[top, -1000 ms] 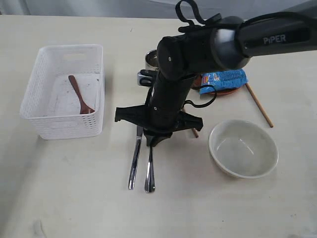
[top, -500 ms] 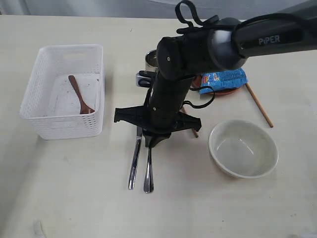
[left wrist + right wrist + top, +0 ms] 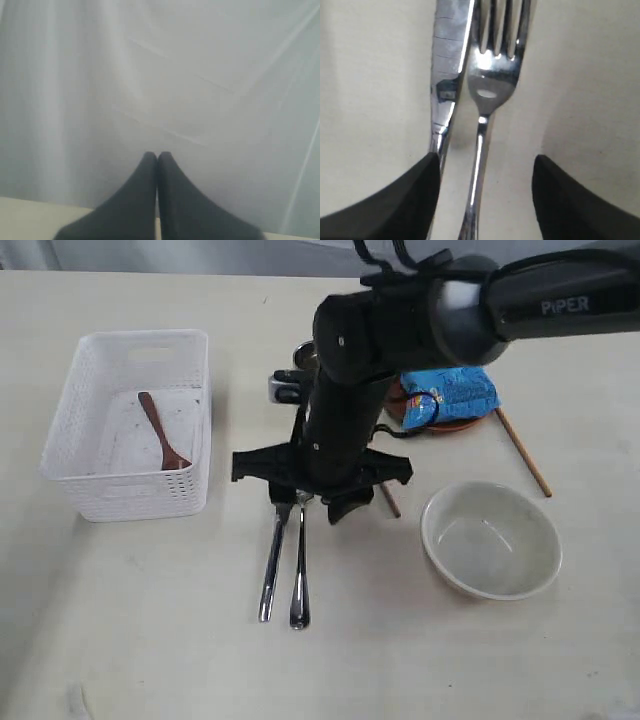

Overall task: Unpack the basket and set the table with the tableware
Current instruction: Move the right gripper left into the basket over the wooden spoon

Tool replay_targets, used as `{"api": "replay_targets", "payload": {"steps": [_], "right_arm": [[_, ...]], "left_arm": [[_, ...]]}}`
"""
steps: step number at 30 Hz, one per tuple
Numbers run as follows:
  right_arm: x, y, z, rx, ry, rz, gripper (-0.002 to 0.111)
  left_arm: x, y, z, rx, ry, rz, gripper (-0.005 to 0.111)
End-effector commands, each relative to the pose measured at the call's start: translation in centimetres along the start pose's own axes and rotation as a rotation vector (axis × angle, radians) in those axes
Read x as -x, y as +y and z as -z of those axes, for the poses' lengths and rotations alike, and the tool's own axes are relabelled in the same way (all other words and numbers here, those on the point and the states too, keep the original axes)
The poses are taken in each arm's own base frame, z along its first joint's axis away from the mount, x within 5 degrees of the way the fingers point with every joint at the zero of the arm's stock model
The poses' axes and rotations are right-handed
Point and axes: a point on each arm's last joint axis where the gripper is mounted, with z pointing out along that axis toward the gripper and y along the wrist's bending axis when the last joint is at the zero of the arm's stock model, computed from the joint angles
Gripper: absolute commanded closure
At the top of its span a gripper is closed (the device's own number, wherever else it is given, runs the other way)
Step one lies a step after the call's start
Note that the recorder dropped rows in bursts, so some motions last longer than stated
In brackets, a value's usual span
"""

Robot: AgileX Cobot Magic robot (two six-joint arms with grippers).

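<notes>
Here the steel knife (image 3: pixel 271 570) and fork (image 3: pixel 299 575) lie side by side on the table (image 3: pixel 150 640), between the white basket (image 3: pixel 130 492) and the off-white bowl (image 3: pixel 490 540). The right gripper (image 3: pixel 486 165) hangs over them, jaws spread to either side of both and gripping neither. A dark wooden spoon (image 3: pixel 160 430) lies in the basket. Beyond the arm, a blue snack bag (image 3: pixel 455 395) rests on the brown plate (image 3: pixel 452 425). The left gripper (image 3: pixel 157 157) has its jaws pressed together, empty.
</notes>
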Motion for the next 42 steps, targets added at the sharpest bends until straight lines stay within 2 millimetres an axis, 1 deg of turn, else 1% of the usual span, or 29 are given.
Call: {"api": "replay_targets", "payload": {"steps": [1, 2, 4, 6, 8, 13, 17, 21, 24, 25, 30, 34, 35, 38, 42], "right_arm": [[1.7, 2.0, 6.0, 0.045, -0.097, 0.112, 0.057], [2.3, 2.8, 7.8, 0.068, -0.131, 0.140, 0.057], [3.0, 4.1, 9.8, 0.104, -0.186, 0.176, 0.057], [3.7, 5.2, 11.2, 0.138, -0.243, 0.200, 0.057], [4.3, 6.3, 11.6, 0.162, -0.258, 0.210, 0.057], [6.6, 8.0, 10.3, 0.171, -0.220, 0.244, 0.057], [8.1, 10.1, 8.6, 0.224, -0.216, 0.296, 0.057], [8.9, 12.0, 6.4, 0.231, -0.225, 0.357, 0.057], [9.3, 13.0, 5.1, 0.239, -0.232, 0.376, 0.057], [9.4, 13.3, 5.0, 0.243, -0.237, 0.387, 0.057], [9.8, 13.9, 3.7, 0.233, -0.253, 0.435, 0.057], [10.2, 13.4, 1.4, 0.182, -0.234, 0.441, 0.057], [10.3, 13.2, 0.7, 0.164, -0.224, 0.443, 0.057], [10.4, 13.1, -0.2, 0.154, -0.215, 0.450, 0.057], [10.2, 13.8, -0.7, 0.157, -0.246, 0.498, 0.057]], "left_arm": [[-0.4, 0.0, 0.1, 0.000, 0.026, 0.011, 0.107], [-0.4, 0.0, 0.1, 0.000, 0.027, 0.011, 0.107], [-0.4, 0.0, 0.1, 0.000, 0.029, 0.011, 0.107], [-0.5, 0.0, 0.1, 0.001, 0.037, 0.011, 0.107], [-0.5, 0.1, 0.1, 0.003, 0.045, 0.011, 0.107], [-0.6, 0.1, 0.1, 0.005, 0.048, 0.011, 0.107], [-0.5, 0.1, 0.1, 0.004, 0.044, 0.009, 0.107], [-0.2, 0.0, 0.1, 0.000, 0.013, 0.002, 0.107], [-0.1, 0.0, 0.1, -0.002, -0.003, -0.022, 0.107], [0.0, 0.0, 0.1, -0.003, -0.008, -0.024, 0.107], [0.1, 0.0, 0.1, -0.004, -0.022, -0.024, 0.107], [0.1, 0.0, 0.1, -0.004, -0.028, -0.027, 0.107], [0.2, 0.0, 0.1, -0.005, -0.040, -0.025, 0.107], [1.0, 0.0, 0.4, -0.007, -0.115, 0.022, 0.107], [2.1, -0.2, 1.1, -0.026, -0.214, 0.025, 0.107]]}}
